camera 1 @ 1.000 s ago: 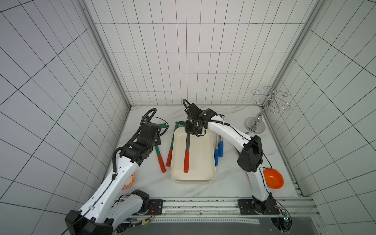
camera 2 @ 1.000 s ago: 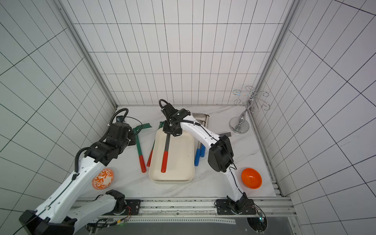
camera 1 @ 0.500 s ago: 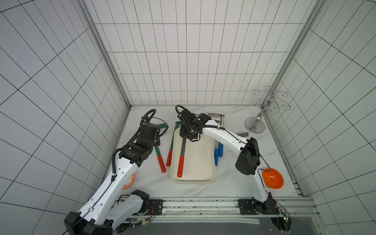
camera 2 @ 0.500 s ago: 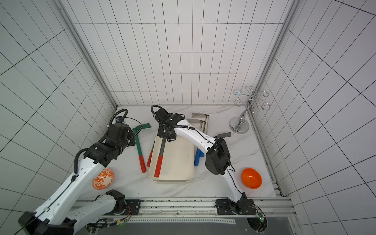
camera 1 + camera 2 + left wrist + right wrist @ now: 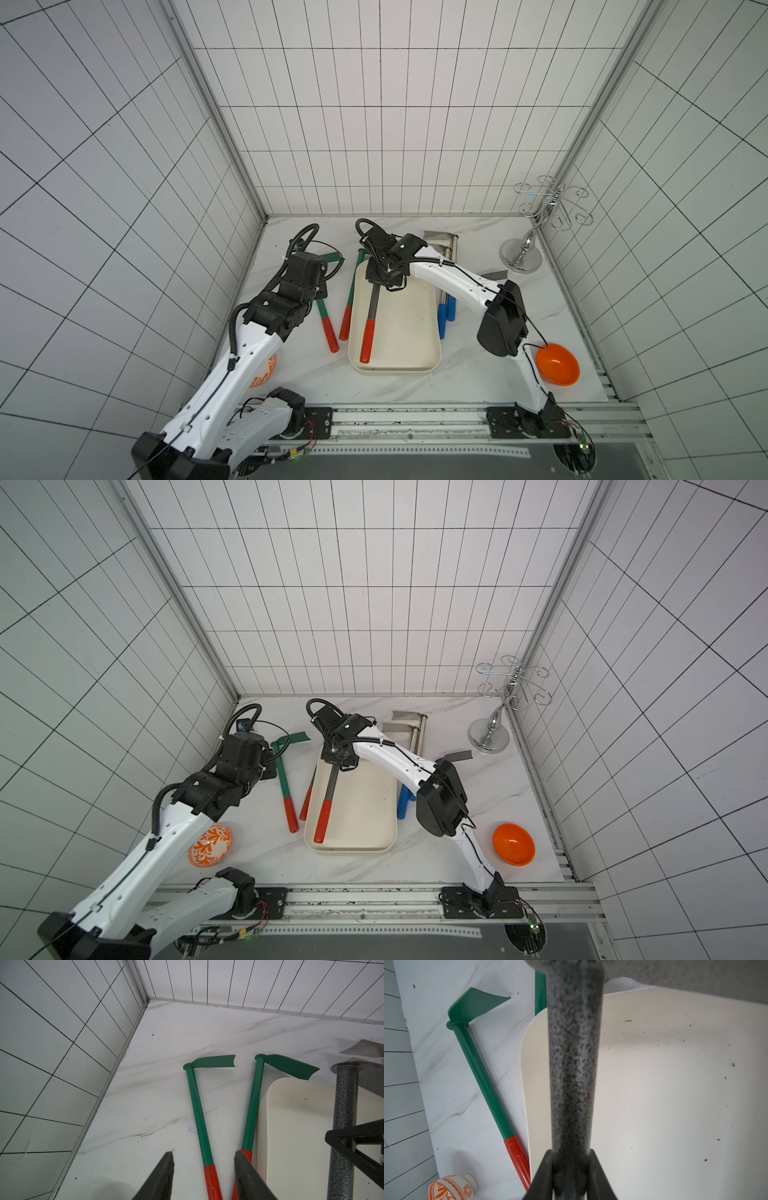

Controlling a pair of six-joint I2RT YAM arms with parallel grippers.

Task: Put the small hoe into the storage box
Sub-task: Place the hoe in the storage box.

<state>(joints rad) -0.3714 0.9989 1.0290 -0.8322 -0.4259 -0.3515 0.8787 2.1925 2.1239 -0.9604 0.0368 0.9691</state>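
Speckled grey small hoe (image 5: 373,305), red-gripped, clamped in right jaws near its head, over cream storage box (image 5: 409,332); left jaws parted, empty.

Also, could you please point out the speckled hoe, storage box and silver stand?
speckled hoe (image 5: 373,305): in a top view, shaft.
storage box (image 5: 409,328): in a top view, floor.
silver stand (image 5: 517,262): in a top view, base.

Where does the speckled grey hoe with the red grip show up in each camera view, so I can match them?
In a top view: the speckled grey hoe near centre, over the storage box, red grip toward the robot's bases.
In a top view: the hoe, left of centre.
Left wrist: its shaft crosses over the box.
Right wrist: its shaft fills the middle, clamped between the fingers.
Shared landmark: the storage box.
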